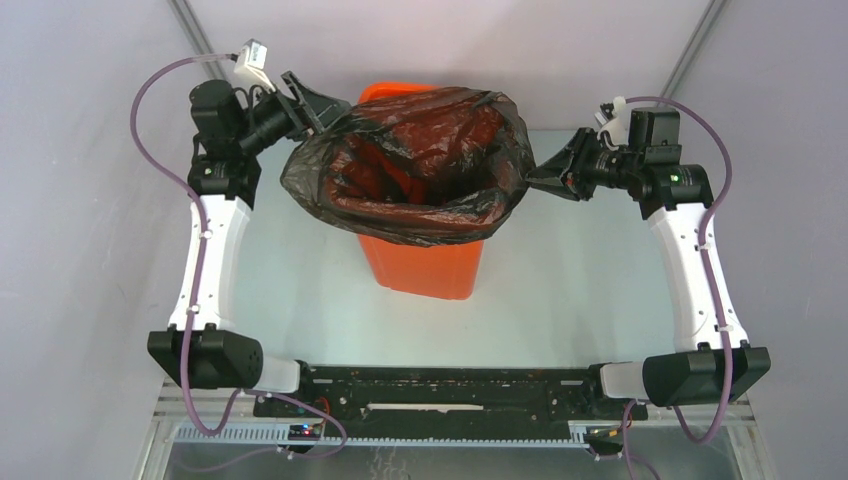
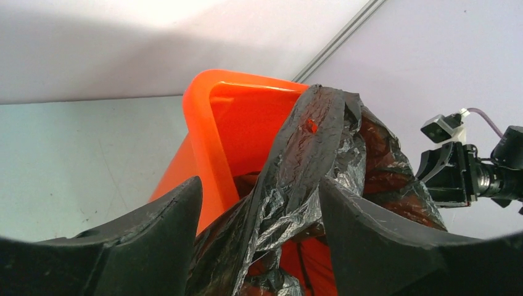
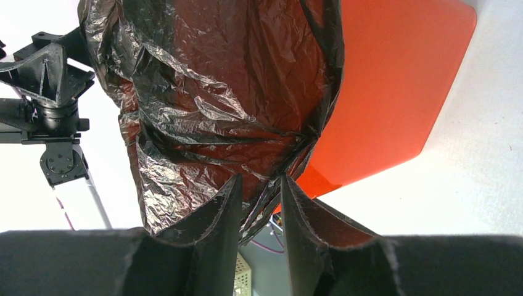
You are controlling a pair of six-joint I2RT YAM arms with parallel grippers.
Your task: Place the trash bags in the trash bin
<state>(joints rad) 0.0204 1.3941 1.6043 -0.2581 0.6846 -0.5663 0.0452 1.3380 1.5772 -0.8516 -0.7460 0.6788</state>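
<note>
1. Bag [image 1: 410, 165] mouth gapes upward over bin [image 1: 425, 265]: entry from above is free.
2. Bag flanks: blocked by left pincer [image 2: 260, 185] and right pincer [image 3: 261, 180].
3. Bench [image 1: 570, 290] around bin base: free.

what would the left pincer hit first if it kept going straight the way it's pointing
The thin crinkled black plastic bag: a fold of it lies between the spread fingers of the left pincer. Beyond that, probably the inner wall of the bright orange square plastic bin, though depth is hard to judge.
</note>
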